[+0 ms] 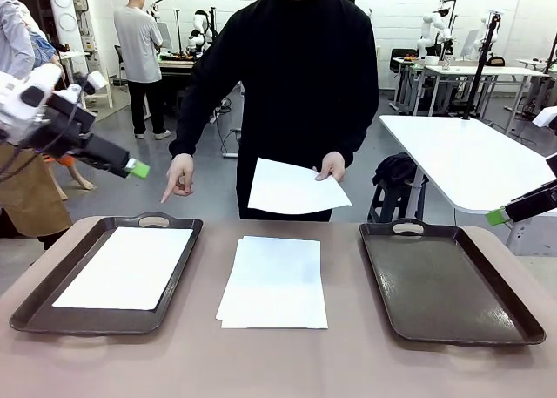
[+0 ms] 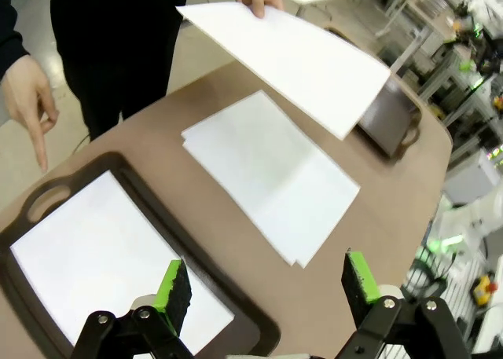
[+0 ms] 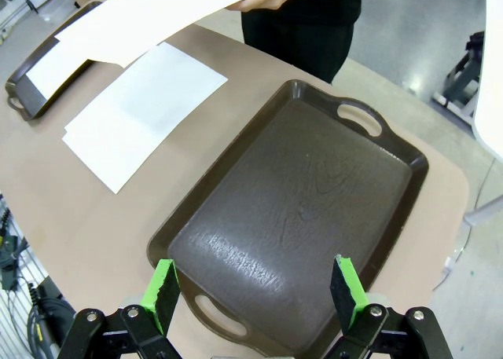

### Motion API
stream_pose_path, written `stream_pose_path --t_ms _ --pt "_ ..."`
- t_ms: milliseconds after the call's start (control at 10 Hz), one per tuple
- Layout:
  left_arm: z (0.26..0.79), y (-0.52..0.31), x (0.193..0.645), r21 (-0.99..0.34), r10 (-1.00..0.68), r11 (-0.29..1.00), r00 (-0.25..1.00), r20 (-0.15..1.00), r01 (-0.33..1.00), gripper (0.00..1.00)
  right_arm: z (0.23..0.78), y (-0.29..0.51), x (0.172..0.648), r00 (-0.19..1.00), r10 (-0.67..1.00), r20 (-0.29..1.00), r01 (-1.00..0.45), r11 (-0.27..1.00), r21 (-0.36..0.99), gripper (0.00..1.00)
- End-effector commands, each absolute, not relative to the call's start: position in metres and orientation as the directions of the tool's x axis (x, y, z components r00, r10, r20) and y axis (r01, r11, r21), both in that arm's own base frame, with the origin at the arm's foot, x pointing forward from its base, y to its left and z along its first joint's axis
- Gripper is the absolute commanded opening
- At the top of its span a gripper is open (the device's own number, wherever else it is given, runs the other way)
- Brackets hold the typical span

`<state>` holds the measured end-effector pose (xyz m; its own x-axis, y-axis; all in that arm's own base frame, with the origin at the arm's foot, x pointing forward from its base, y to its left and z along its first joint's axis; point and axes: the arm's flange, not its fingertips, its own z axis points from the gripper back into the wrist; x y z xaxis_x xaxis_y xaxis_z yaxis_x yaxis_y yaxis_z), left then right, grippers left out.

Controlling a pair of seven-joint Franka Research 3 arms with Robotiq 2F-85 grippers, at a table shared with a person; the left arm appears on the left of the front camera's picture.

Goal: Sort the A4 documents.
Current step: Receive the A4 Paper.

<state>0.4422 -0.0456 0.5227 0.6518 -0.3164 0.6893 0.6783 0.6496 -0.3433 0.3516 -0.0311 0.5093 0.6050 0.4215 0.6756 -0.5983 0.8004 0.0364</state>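
In the front view, the left gripper (image 1: pixel 132 166) and right gripper (image 1: pixel 498 215) are hovering above the table (image 1: pixel 278 363) with jaws apart and nothing between them. The A4 documents are lying in three places: the held sheet (image 1: pixel 296 189) in the person's hand (image 1: pixel 332 165), the middle stack (image 1: pixel 274 280) on the table, and one tray sheet (image 1: pixel 126 267) in the left tray (image 1: pixel 35 306), where the pointing hand (image 1: pixel 180 176) is aiming. In the left wrist view, the held sheet is jutting out over the stack. It is probably light, floppy and slick, so pinching its free corner away from the person's fingers looks best. In the right wrist view, the right tray (image 3: pixel 314 194) is sitting bare. The stack's slightly fanned corners are offering liftable edges.
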Motion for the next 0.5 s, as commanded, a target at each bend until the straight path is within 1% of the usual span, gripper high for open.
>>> stream_pose_path --t_ms 0,200,300,400 --pt "0.506 -0.068 0.508 -0.461 -0.240 0.626 0.717 0.654 0.629 1.00 0.507 -0.031 0.353 0.605 0.415 0.680 -0.605 0.795 0.053 1.00" --pt "0.487 -0.089 0.546 -0.565 -0.169 0.592 0.774 0.610 0.574 1.00 0.507 -0.031 0.353 0.605 0.415 0.680 -0.605 0.795 0.053 1.00" --pt "0.479 -0.095 0.565 -0.612 -0.097 0.600 0.806 0.584 0.515 1.00 0.507 -0.031 0.353 0.605 0.415 0.680 -0.605 0.795 0.053 1.00" --pt "0.471 -0.099 0.578 -0.671 -0.032 0.578 0.835 0.550 0.464 1.00 0.507 -0.031 0.353 0.605 0.415 0.680 -0.605 0.795 0.053 1.00"
